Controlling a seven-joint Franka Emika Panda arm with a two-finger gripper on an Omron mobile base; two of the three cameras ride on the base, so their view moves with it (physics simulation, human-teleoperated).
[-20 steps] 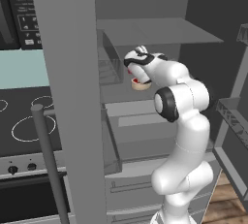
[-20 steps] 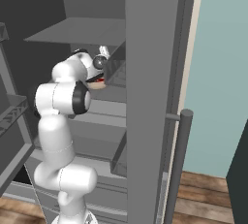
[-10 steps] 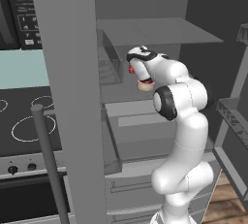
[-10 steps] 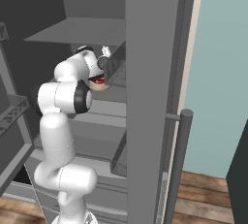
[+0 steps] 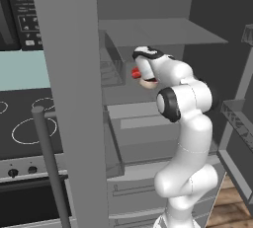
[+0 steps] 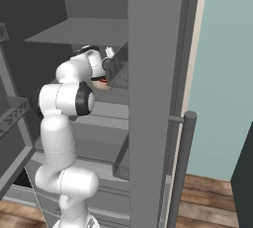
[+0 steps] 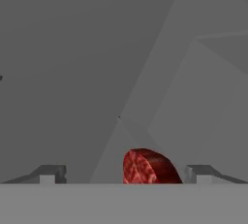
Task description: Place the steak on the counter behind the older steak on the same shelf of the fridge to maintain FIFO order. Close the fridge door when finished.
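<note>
the steak [image 7: 147, 168] is a small, dark red raw piece with a mottled, marbled surface (paler flecks across the red), rounded on top, at the bottom centre of the hand view between the two dark finger tips. the gripper [image 7: 126, 172] has its tips set wide, one at lower left and one at lower right, neither visibly touching the meat; whether it holds the meat i cannot tell. in the left base view a red spot shows at the hand [image 5: 137, 73], with a tan round shape just below it. the white arm rises from the lower right of that frame, elbow folded, hand reaching into the open fridge [image 5: 148, 29] under a flat grey shelf [image 5: 163, 30] in the upper centre.
</note>
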